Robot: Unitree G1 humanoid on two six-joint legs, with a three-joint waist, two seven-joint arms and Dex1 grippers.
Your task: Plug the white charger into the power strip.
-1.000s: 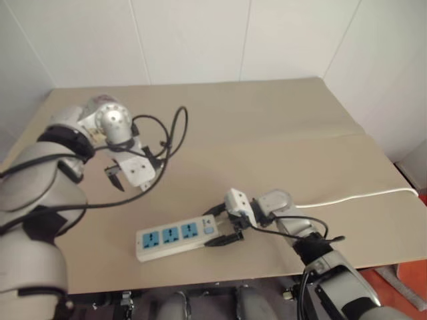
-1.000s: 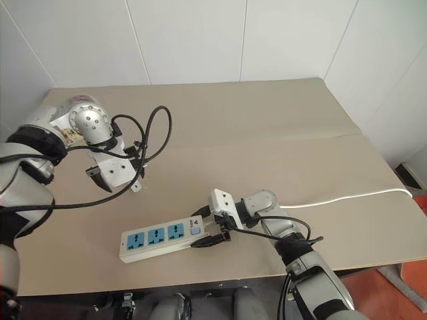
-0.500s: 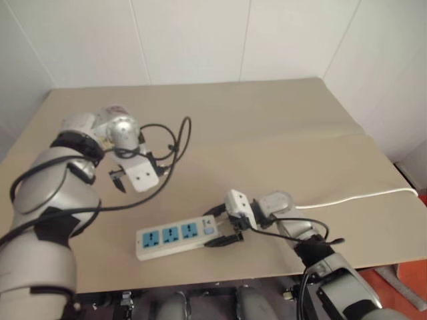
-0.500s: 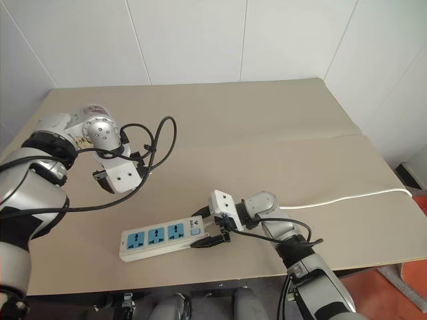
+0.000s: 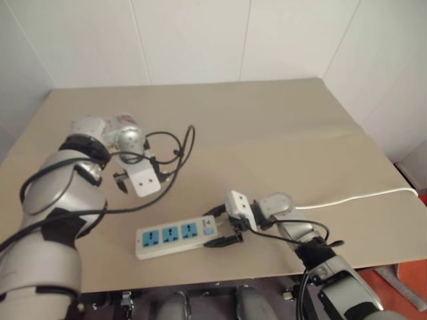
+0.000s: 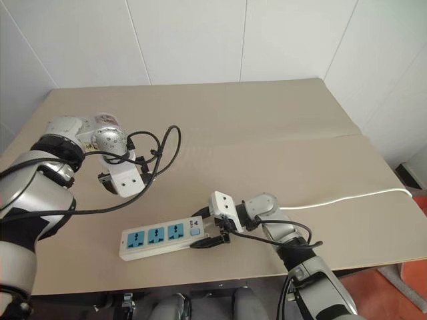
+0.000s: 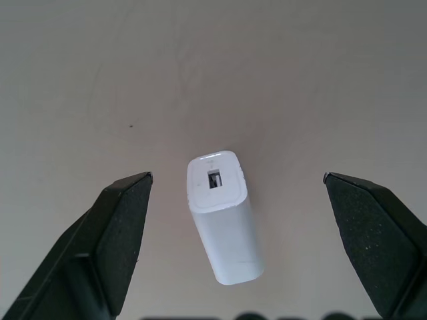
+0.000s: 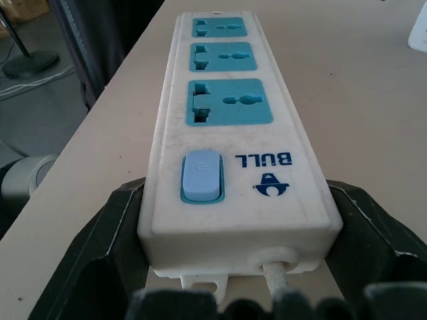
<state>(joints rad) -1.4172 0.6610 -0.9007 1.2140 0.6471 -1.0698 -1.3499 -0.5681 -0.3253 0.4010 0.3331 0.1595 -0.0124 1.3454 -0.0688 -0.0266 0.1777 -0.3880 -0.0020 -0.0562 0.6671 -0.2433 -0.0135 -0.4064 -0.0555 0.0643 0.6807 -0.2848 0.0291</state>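
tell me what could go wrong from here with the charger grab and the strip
The white charger lies at a slant between the open left gripper fingers, so closing may twist or push it aside. The right gripper holds the power strip only at its switch end; the free socket end may swing during plugging.

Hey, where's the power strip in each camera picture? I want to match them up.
Left eye view: power strip lies low and left of centre, near the table's front edge.
Right eye view: power strip in the same spot, a little further left.
Right wrist view: power strip runs up the middle, its near end gripped by the right tool.
Shared landmark: the pale blue switch at the gripped end.
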